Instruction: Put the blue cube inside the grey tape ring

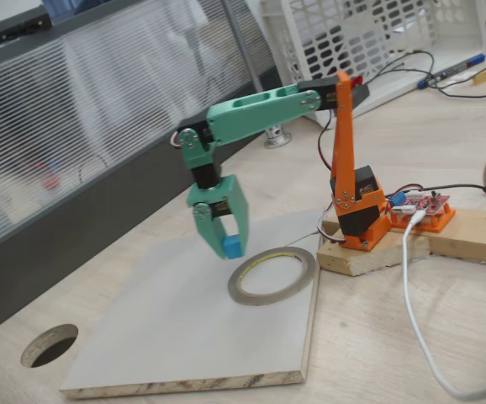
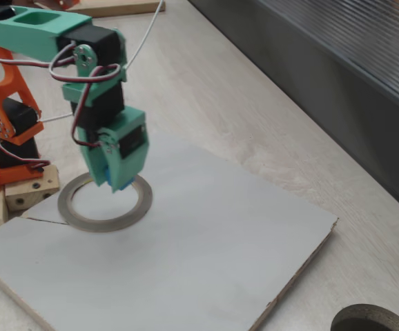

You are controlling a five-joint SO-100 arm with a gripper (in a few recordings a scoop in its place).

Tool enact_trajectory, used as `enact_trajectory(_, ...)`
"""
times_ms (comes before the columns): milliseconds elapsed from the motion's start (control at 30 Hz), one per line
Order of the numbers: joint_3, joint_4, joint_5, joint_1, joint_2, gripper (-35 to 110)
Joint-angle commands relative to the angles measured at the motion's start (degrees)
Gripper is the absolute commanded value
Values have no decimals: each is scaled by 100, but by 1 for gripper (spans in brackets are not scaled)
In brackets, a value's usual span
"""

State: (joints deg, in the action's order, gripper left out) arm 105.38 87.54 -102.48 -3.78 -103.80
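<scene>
- Claw (image 1: 226, 244) of the green arm hung above the pale board (image 1: 159, 337), its jaws closed on the blue cube (image 1: 232, 246), which sat between the tips and clear of the surface.
- Cube position in one fixed view: just left of the grey tape ring (image 1: 273, 276) and above its near-left edge, not yet over the opening.
- Seen from the other side, the claw (image 2: 113, 181) overlapped the ring's (image 2: 105, 215) far-right rim, with a sliver of the blue cube (image 2: 108, 178) showing beside the green finger; I could not tell from that angle whether the cube was over the hole or over the tape itself.
- Ring lay flat on the board, close to the orange base (image 1: 361, 215) of the arm, and looked untouched.
- Step in hand, as I judged it, was carrying the cube over the ring before lowering.
- To do it well, the arm should shift the cube toward the middle of the opening first, then descend, so the fingers do not land on the tape and drag it.
- Release should come low, near the board, because a dropped cube could bounce or roll out over the thin rim.
- Dark round hole (image 1: 48, 345) in the worktop sat well apart to the near left and was not the target.
</scene>
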Motion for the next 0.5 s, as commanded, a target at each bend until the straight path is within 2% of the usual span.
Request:
enact_trajectory(0,721,35,-79,53,-782,15)
enact_trajectory(233,1688,35,-97,26,-1679,15)
enact_trajectory(467,1951,18,-97,44,-1723,15)
